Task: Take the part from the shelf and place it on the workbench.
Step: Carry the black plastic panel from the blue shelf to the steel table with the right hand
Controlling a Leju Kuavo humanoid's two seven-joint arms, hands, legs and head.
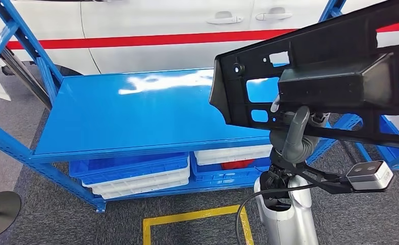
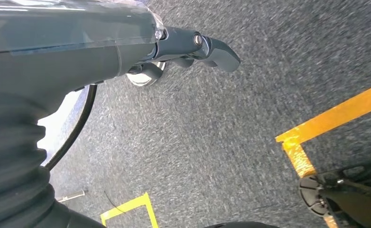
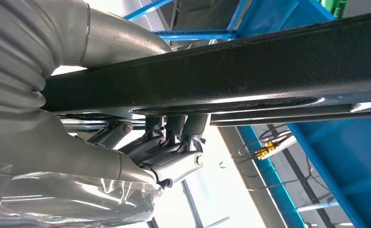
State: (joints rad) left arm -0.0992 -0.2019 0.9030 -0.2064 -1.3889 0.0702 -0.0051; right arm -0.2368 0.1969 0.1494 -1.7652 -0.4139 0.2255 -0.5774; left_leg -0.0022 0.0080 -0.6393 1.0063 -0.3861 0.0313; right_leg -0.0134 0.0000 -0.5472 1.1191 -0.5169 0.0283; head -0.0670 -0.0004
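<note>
The part (image 1: 320, 66), a black perforated frame, is held aloft in the right hand (image 1: 295, 133), off the shelf (image 1: 136, 112), above its right end; the fingers (image 3: 174, 137) are closed on a bar of it. The left hand (image 2: 193, 50) hangs over the floor, fingers open, holding nothing. The carry step is judged in hand; next, transfer to the workbench is required. No legible writing is seen.

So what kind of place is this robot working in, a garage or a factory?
Probably a car workshop or factory training area. A white car with a red stripe stands behind a blue metal shelf rack with plastic crates underneath, yellow floor tape marks the floor, and the right hand holds a black plastic car part.
</note>
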